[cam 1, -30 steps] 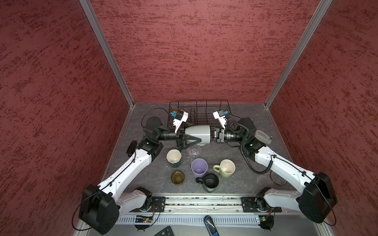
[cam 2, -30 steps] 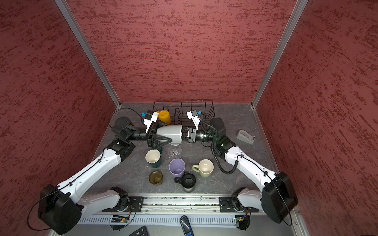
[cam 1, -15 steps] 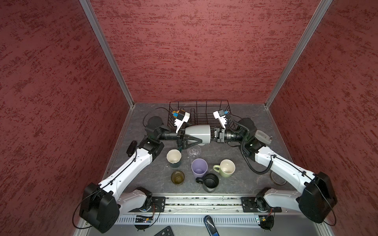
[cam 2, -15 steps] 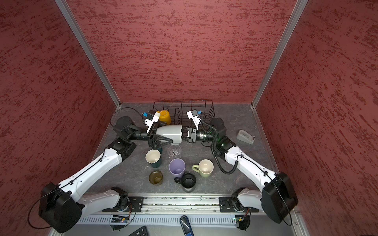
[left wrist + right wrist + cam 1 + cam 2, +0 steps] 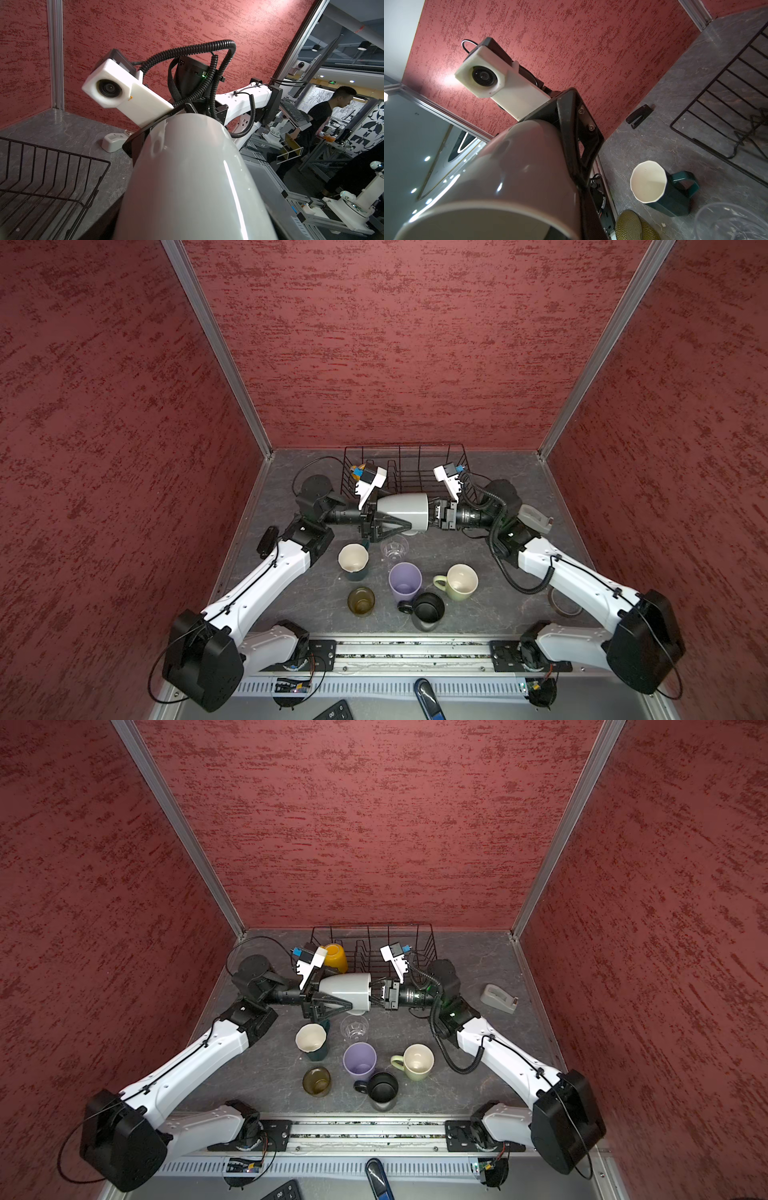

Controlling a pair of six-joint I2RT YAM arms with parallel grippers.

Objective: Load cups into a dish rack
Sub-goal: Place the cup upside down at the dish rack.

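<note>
A grey mug (image 5: 403, 510) hangs on its side in front of the black wire dish rack (image 5: 403, 445), held between both arms. My left gripper (image 5: 401, 515) is shut on its body, one black finger (image 5: 577, 133) lying along its side. My right gripper (image 5: 431, 514) is shut on the rim at the mug's open end. A yellow mug (image 5: 336, 957) lies in the rack's left end. On the table stand a teal mug (image 5: 353, 562), clear glass (image 5: 394, 548), lilac tumbler (image 5: 405, 583), pale green mug (image 5: 459, 581), black mug (image 5: 428, 610) and amber glass (image 5: 360, 600).
A grey tape dispenser (image 5: 534, 518) sits right of the rack, behind the right arm. A tape roll (image 5: 565, 601) lies by the right wall and a black stapler (image 5: 267, 539) by the left wall. Red walls close in on three sides.
The left gripper's jaws have closed in onto the grey mug's body. The right gripper and the mug have stayed in place.
</note>
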